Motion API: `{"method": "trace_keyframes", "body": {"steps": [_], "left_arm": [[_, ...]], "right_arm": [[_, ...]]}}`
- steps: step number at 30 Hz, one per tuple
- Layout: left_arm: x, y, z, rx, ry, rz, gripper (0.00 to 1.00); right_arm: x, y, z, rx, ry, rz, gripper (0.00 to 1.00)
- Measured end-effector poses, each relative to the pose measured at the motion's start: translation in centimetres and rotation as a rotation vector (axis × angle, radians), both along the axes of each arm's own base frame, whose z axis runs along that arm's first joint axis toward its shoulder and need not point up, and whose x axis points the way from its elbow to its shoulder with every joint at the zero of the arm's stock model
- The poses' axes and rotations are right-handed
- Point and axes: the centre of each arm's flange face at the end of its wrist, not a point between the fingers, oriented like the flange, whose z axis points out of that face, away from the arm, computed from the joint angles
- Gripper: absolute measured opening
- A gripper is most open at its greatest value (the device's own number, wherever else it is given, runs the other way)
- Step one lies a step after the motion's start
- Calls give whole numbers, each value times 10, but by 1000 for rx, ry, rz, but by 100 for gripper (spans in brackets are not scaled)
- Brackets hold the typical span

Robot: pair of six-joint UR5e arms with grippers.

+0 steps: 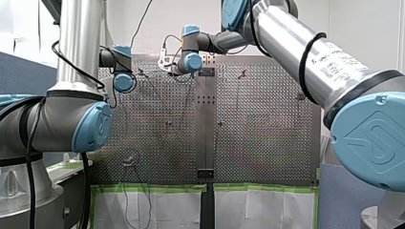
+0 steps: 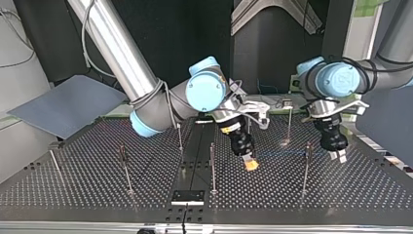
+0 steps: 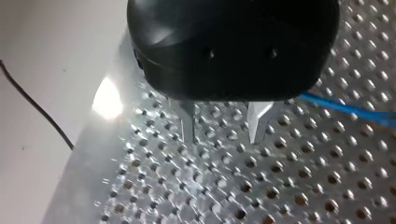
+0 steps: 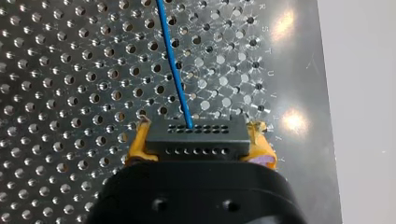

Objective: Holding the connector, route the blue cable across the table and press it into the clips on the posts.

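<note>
- Perforated metal tabletop (image 2: pixel 341 195) spreads across the whole work area, with thin posts (image 2: pixel 213 168) standing upright on it.
- My right arm's jaws are closed on the black connector (image 4: pixel 196 145). The yellow pads (image 4: pixel 139 143) press against its two ends, as the right wrist view shows.
- The blue cable (image 4: pixel 173 70) leaves the connector's far face and runs straight away over the tabletop's holes.
- In the top view these jaws hang just above the tabletop, a little right of the middle, between the central post and another further right.
- My left arm's jaws stand apart with a clear gap. The metal fingers (image 3: pixel 187 122) hold nothing, and their tips are close above the tabletop.
- In the left wrist view the blue cable passes just beside one finger, outside the gap.
- In the top view my left arm's jaws are near the tabletop's right edge, just past the right-hand post. The cable shows as a thin blue line stretched between the two arms.
</note>
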Motion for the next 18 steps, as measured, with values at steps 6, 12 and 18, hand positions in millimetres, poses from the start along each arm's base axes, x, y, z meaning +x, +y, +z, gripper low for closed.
{"method": "trace_keyframes", "body": {"steps": [6, 12, 18], "left_arm": [[-12, -4, 18, -38, -11, -47, 100], [-22, -13, 20, -31, 25, -96, 100], [-44, -15, 14, -41, 79, -100, 100]], "right_arm": [[-1, -2, 0, -6, 6, -17, 0], [-3, -3, 7, -13, -1, -35, 0], [-3, -3, 10, -14, -4, -46, 0]]}}
